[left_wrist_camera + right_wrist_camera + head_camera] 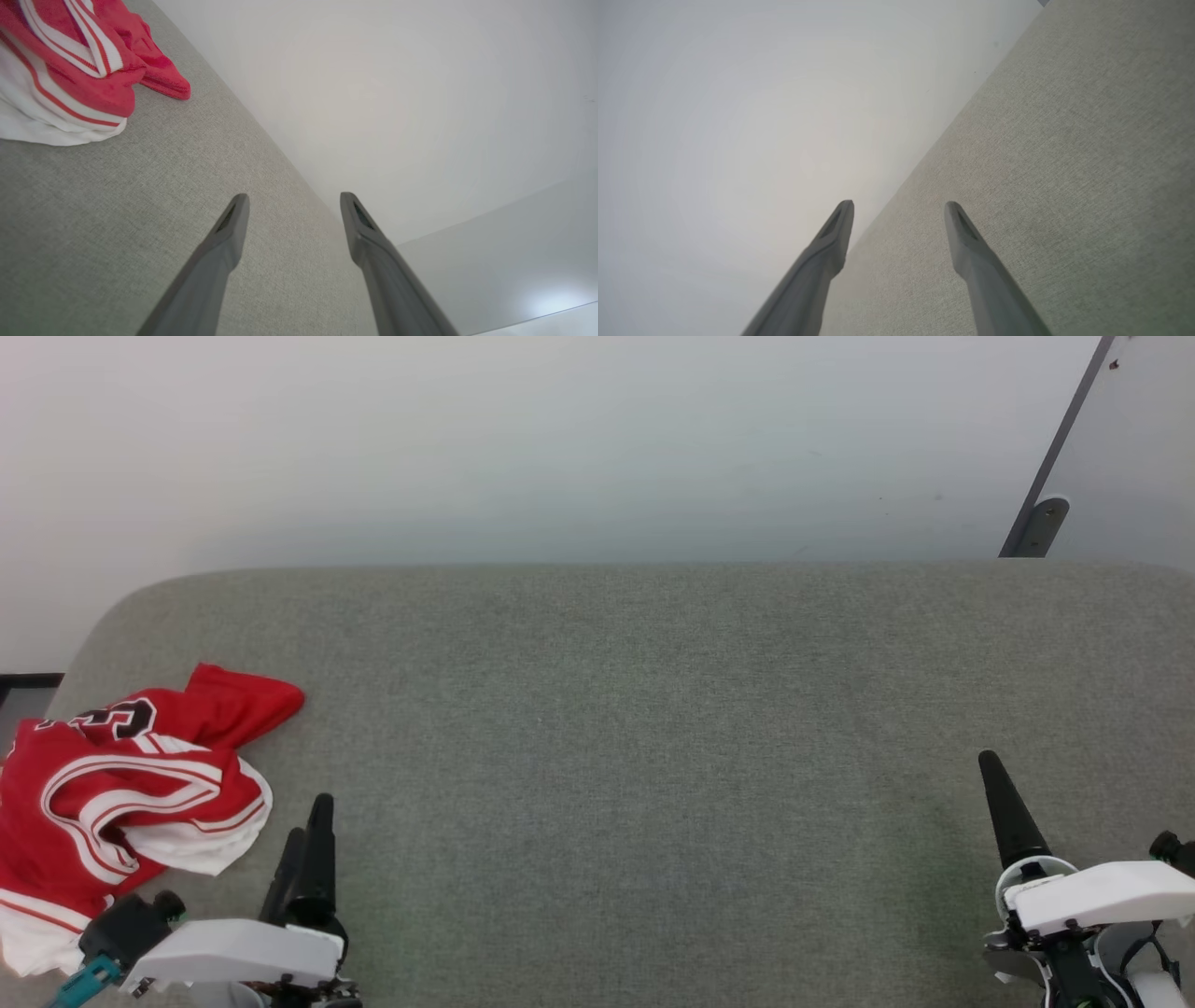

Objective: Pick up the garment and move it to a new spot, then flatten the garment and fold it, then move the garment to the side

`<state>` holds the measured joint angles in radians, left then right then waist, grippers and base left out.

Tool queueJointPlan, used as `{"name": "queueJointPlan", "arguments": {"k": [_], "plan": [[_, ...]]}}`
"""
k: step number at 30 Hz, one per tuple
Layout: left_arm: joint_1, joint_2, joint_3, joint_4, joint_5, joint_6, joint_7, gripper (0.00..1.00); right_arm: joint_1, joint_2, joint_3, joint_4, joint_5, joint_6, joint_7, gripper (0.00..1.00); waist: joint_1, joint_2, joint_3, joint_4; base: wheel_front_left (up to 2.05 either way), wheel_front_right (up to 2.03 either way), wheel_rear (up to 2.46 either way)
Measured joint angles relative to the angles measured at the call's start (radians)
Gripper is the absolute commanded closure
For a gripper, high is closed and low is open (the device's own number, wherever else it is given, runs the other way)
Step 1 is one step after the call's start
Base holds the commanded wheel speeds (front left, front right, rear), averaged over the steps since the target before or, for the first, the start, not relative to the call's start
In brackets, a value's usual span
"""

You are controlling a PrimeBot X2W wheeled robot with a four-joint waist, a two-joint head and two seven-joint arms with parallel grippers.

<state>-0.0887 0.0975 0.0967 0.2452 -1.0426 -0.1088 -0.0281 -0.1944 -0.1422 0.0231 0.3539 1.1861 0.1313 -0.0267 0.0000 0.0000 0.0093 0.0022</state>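
Leftward, garment [131, 793] crumpled, jaws apart, empty

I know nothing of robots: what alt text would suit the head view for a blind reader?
A crumpled red and white garment lies at the left end of a grey fabric surface before a pale wall. The left gripper points up just right of it; the right gripper is at the lower right.

Camera set-up
Head camera looked down on the cushion [653, 709]; wrist cameras sat low over it, facing the wall [420, 93]; head and left-wrist views shared the garment [131, 784].
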Motion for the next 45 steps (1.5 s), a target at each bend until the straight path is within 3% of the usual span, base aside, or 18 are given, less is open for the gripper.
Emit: {"name": "queueJointPlan", "arguments": {"k": [24, 45], "plan": [[-0.002, 0.052, -0.061, -0.027, 0.385, 0.039, -0.078, 0.0, -0.066, -0.027, 0.032, 0.041, -0.51, 0.0, -0.079, 0.0, 0.0, 0.0, -0.001, -0.001, 0.0, 0.0, 0.0], [-0.002, 0.082, -0.098, -0.036, 0.604, 0.062, -0.135, 0.0, -0.093, -0.03, 0.048, 0.068, -0.75, 0.0, -0.133, 0.0, 0.0, 0.0, -0.01, -0.004, 0.0, 0.0, 0.0]]}}
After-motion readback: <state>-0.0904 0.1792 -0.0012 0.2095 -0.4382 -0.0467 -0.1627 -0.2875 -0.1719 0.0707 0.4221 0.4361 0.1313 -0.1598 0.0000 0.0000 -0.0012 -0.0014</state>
